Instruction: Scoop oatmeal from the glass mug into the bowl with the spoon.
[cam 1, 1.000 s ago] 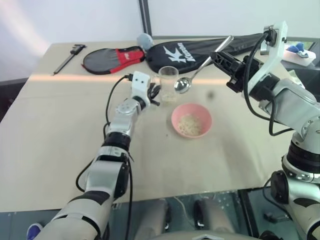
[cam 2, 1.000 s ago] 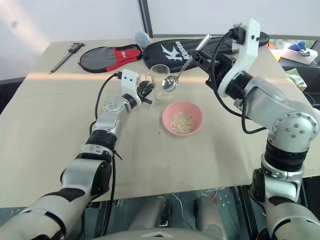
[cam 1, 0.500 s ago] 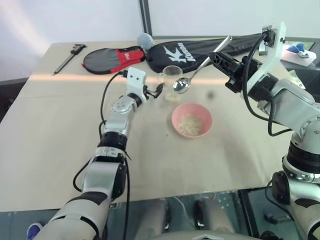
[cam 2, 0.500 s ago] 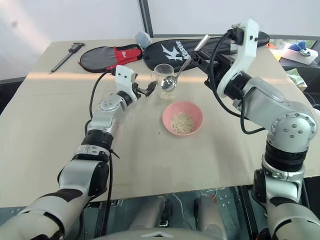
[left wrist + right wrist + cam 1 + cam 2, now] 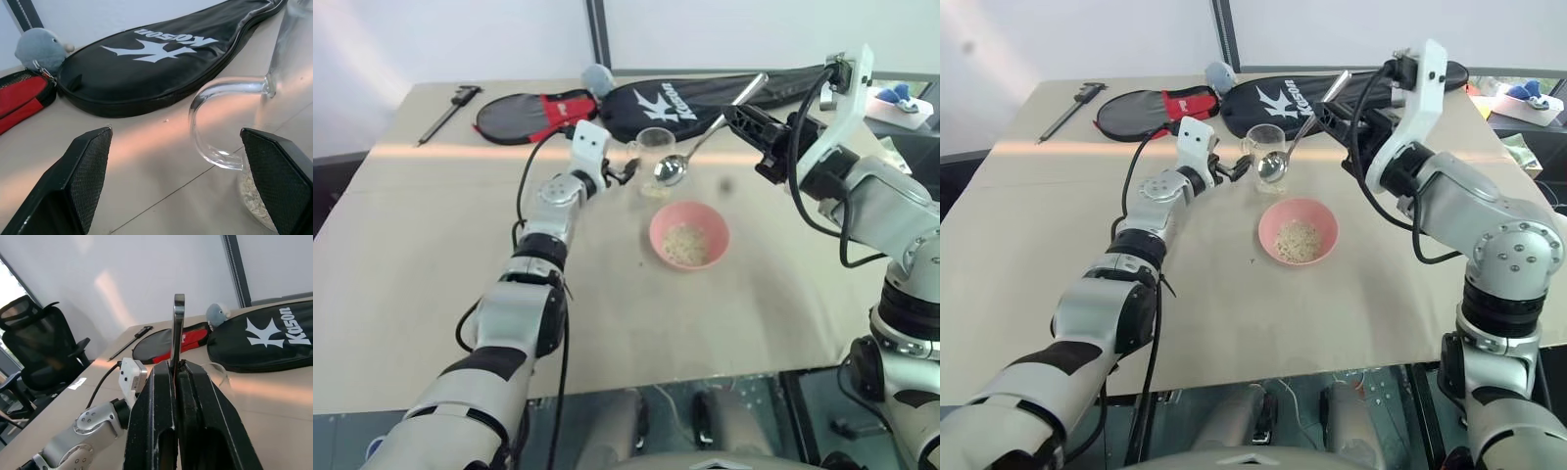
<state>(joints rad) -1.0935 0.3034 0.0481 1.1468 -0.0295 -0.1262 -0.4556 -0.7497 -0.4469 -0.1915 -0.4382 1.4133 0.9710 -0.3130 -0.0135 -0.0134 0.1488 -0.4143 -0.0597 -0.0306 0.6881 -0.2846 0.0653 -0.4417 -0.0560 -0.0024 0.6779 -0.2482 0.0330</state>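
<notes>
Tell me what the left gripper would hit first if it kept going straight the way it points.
Probably the glass mug: its handle sits between the left gripper's open fingers, right ahead. Depth is hard to judge.

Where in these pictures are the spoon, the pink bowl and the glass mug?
spoon [image 5: 669,169], left eye view, on its rounded silver scoop.
pink bowl [image 5: 1324,219], right eye view, on its right rim.
glass mug [image 5: 210,122], left wrist view, on its clear handle.

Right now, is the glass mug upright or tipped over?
Upright. The glass mug stands on its base on the table, with leftover oatmeal settled at its bottom.
</notes>
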